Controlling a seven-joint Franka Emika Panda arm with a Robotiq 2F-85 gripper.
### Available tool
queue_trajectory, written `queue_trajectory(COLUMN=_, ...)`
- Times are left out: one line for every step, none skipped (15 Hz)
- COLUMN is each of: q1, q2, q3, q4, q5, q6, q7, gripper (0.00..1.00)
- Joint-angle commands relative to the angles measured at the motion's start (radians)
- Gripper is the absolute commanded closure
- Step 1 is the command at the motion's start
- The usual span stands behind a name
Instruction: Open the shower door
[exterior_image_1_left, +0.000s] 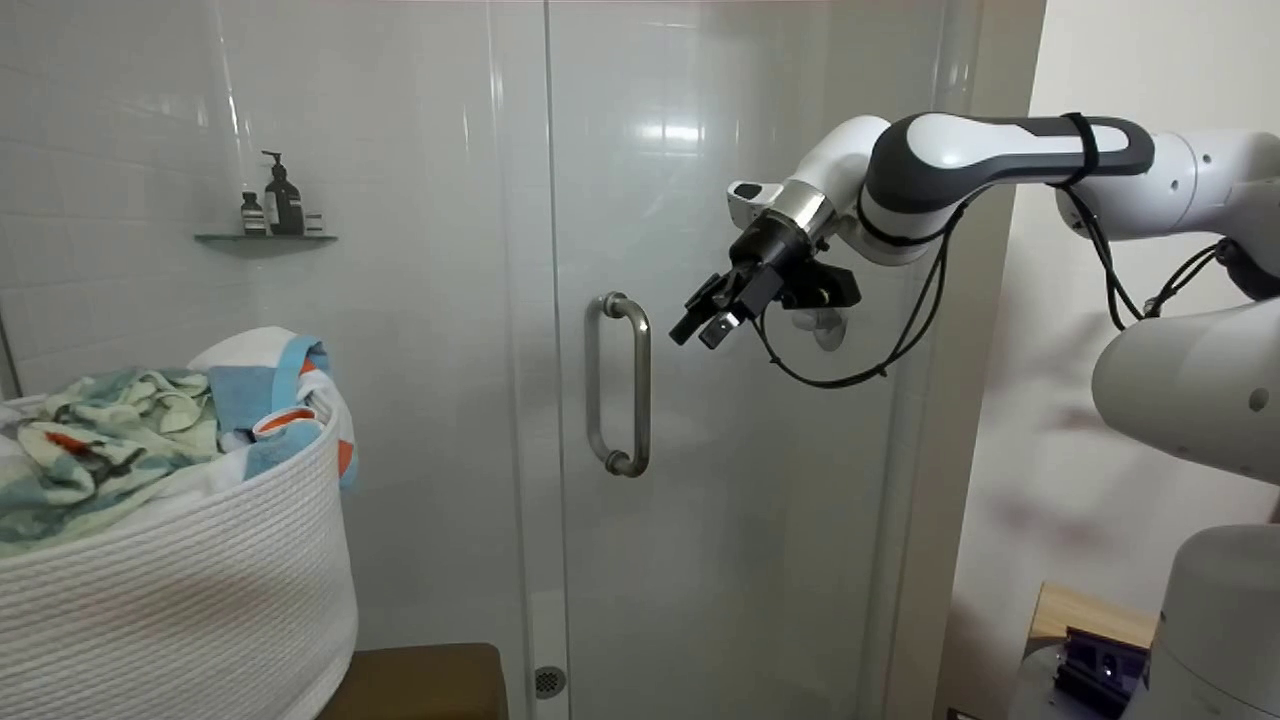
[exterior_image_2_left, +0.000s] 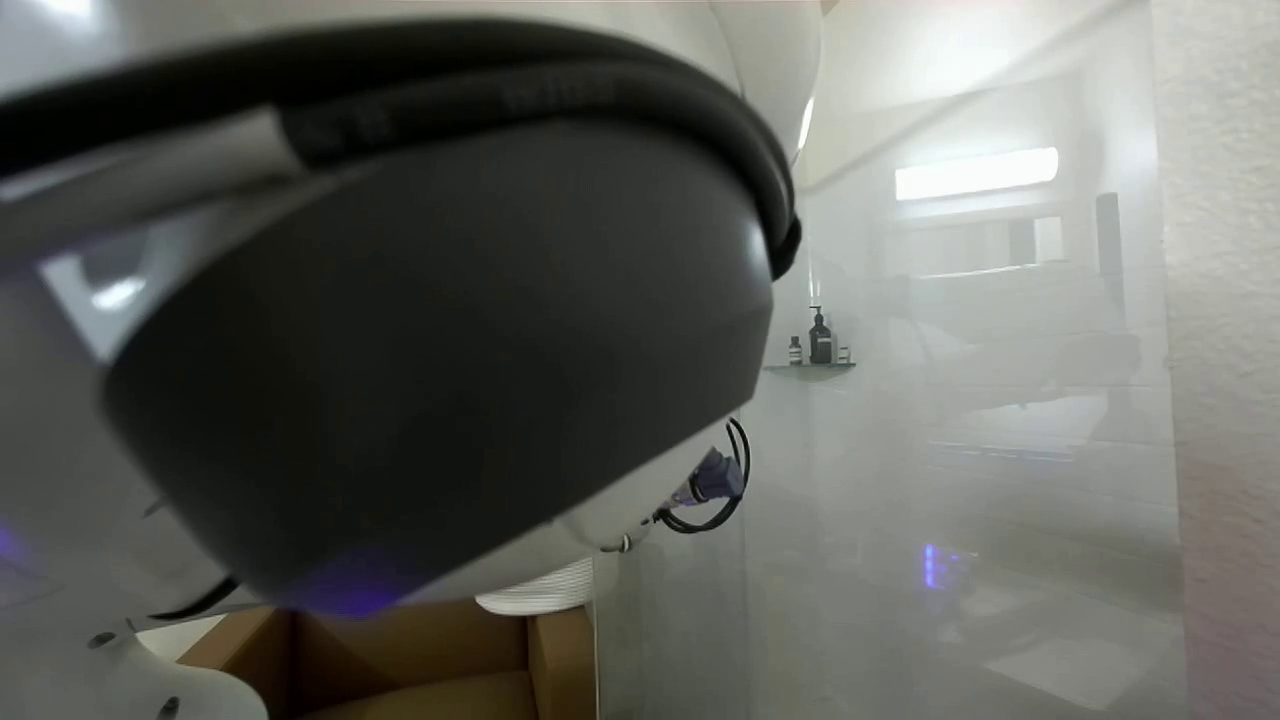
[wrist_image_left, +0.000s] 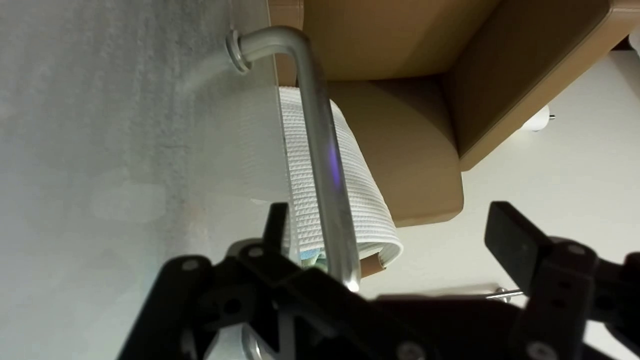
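The shower door is a tall clear glass panel standing in line with the glass beside it. Its silver bar handle runs vertically near the door's edge. Just right of the handle's upper part, in an exterior view, my gripper points down and left, apart from the bar. In the wrist view the gripper is open, its fingers wide. The handle shows between them there, closer to the left finger, with its near end hidden behind the gripper. In an exterior view the arm blocks the handle and the gripper's fingers.
A white woven basket heaped with towels stands at the left, near a brown chair. A corner shelf holds bottles behind the glass. A cable loop hangs under the wrist. Right of the door is a white wall.
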Motion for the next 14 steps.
queue_trajectory(q1=-0.014, q2=-0.014, q3=0.029, q4=-0.006, q5=0.006, q6=-0.027, q7=0.004, gripper=0.0)
queue_trajectory(q1=-0.01, q2=-0.018, q3=0.032, q4=-0.003, q5=0.007, q6=-0.032, q7=0.006, gripper=0.0)
queue_trajectory(q1=-0.006, q2=-0.021, q3=0.035, q4=0.001, q5=0.008, q6=-0.037, q7=0.007, gripper=0.0)
queue_trajectory(q1=-0.003, q2=-0.025, q3=0.041, q4=0.005, q5=0.011, q6=-0.046, q7=0.011, gripper=0.0)
queue_trajectory(q1=0.002, q2=-0.029, q3=0.044, q4=0.009, q5=0.011, q6=-0.055, q7=0.014, gripper=0.0)
queue_trajectory(q1=0.007, q2=-0.034, q3=0.049, q4=0.014, q5=0.013, q6=-0.067, q7=0.019, gripper=0.0)
queue_trajectory(q1=0.012, q2=-0.038, q3=0.05, q4=0.018, q5=0.009, q6=-0.07, q7=0.02, gripper=0.0)
queue_trajectory(q1=0.017, q2=-0.042, q3=0.052, q4=0.022, q5=0.006, q6=-0.073, q7=0.021, gripper=0.0)
queue_trajectory(q1=0.024, q2=-0.047, q3=0.054, q4=0.026, q5=0.006, q6=-0.075, q7=0.023, gripper=0.0)
queue_trajectory(q1=0.03, q2=-0.052, q3=0.057, q4=0.03, q5=0.002, q6=-0.075, q7=0.021, gripper=0.0)
queue_trajectory(q1=0.036, q2=-0.056, q3=0.059, q4=0.035, q5=0.003, q6=-0.082, q7=0.021, gripper=0.0)
queue_trajectory(q1=0.044, q2=-0.064, q3=0.061, q4=0.042, q5=0.005, q6=-0.092, q7=0.024, gripper=0.0)
queue_trajectory(q1=0.05, q2=-0.07, q3=0.063, q4=0.048, q5=0.004, q6=-0.1, q7=0.025, gripper=0.0)
queue_trajectory(q1=0.055, q2=-0.076, q3=0.068, q4=0.055, q5=0.004, q6=-0.113, q7=0.026, gripper=0.0)
